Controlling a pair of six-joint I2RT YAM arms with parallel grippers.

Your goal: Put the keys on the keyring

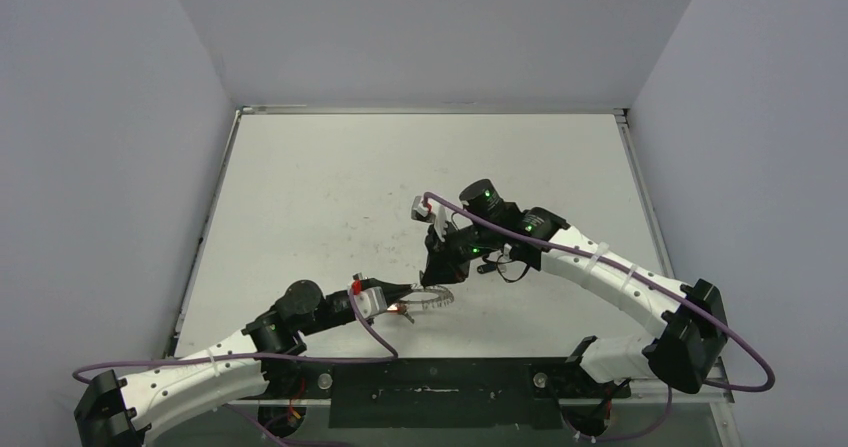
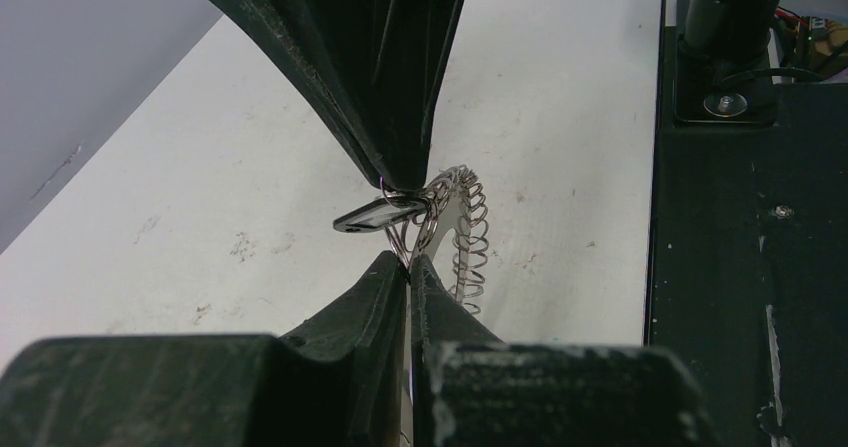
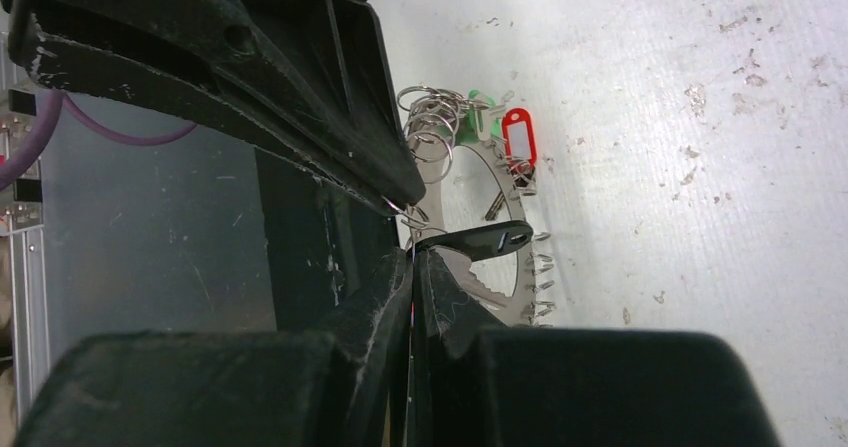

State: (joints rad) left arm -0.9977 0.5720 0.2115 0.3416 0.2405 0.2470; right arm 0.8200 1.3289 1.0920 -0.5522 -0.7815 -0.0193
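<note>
The keyring (image 1: 432, 297) hangs in the air from the left fingers in the lower middle of the top view, and both arms meet just over its left rim. The left fingers (image 2: 400, 275) come in from the lower left and are pressed together. In the left wrist view they appear to pinch one of the thin wire loops (image 2: 420, 225) that hang on the rim of the keyring. The right fingers (image 3: 404, 267) come down from the upper right and are also pressed together. One key (image 3: 480, 239) sticks out from their tip, so they seem to pinch it by one end, but the exact contact is too small to see well. In the right wrist view the long axis of the key is almost level. It points away from the fingertips to the right of the frame, over the keyring. The two fingertips are nearly touching, and the loop is between them, just beside the pinched end of the key. The coming move probably turns on this relation: the hole in the key must meet the open end of the loop, and the right arm, which carries the key, is the one to bring it there. A red tag (image 3: 515, 137) and a green tag (image 3: 483, 102) sit on the far part of the keyring. The second key cannot be found with certainty.
</note>
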